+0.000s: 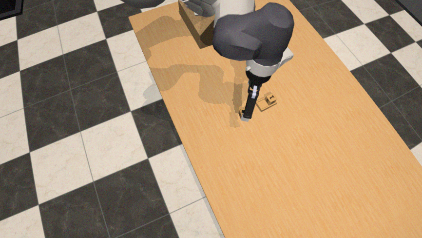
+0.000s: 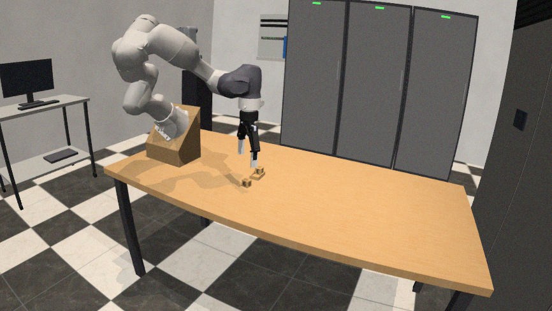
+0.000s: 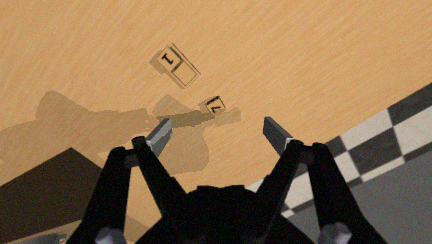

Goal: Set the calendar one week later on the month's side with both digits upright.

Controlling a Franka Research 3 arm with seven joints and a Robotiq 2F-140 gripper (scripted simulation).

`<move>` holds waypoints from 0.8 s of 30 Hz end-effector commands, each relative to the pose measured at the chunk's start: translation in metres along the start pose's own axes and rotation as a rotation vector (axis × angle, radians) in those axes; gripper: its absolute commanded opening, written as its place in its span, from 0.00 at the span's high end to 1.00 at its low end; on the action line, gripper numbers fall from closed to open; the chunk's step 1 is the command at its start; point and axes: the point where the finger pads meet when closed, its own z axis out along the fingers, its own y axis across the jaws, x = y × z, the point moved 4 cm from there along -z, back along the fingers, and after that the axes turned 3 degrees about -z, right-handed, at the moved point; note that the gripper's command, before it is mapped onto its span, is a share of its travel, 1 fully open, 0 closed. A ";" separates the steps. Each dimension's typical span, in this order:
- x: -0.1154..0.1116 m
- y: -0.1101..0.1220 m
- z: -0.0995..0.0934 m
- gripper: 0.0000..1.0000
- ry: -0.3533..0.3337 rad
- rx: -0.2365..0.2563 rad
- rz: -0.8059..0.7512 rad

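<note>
my claw (image 1: pixel 249 102) (image 2: pixel 247 159) (image 3: pixel 217 125) hangs wide apart over the table (image 1: pixel 295 165) (image 2: pixel 328 204) (image 3: pixel 300 55), gripping nothing, and in my wrist view the loose cube (image 1: pixel 240 112) (image 2: pixel 246 182) (image 3: pixel 215 105) lies at twelve o'clock, the tray (image 1: pixel 261 109) (image 2: pixel 256 177) (image 3: pixel 191 80) with its cube (image 1: pixel 270 98) (image 2: pixel 259 170) (image 3: pixel 169 58) at eleven, so i judge regrasping is in hand: align, then descend.

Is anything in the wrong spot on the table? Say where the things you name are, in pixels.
Yes, one cube (image 2: pixel 246 183) (image 3: pixel 215 105) looks out of place: it sits on the table beside the tray (image 1: pixel 262 106) (image 2: pixel 256 176) (image 3: pixel 185 74). The tray holds only the other cube (image 1: pixel 270 98) (image 2: pixel 259 170) (image 3: pixel 168 58), leaving half of it unfilled.
</note>
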 end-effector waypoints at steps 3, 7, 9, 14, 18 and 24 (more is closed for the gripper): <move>0.001 -0.002 0.000 0.00 0.004 -0.008 0.191; 0.001 -0.002 0.001 0.00 0.004 -0.008 0.270; 0.001 -0.002 0.001 0.00 0.004 -0.008 0.304; 0.001 -0.002 0.001 0.00 0.004 -0.008 0.387; 0.001 -0.002 0.002 0.00 0.004 -0.008 0.422; 0.001 -0.002 0.002 0.00 0.005 -0.007 0.550</move>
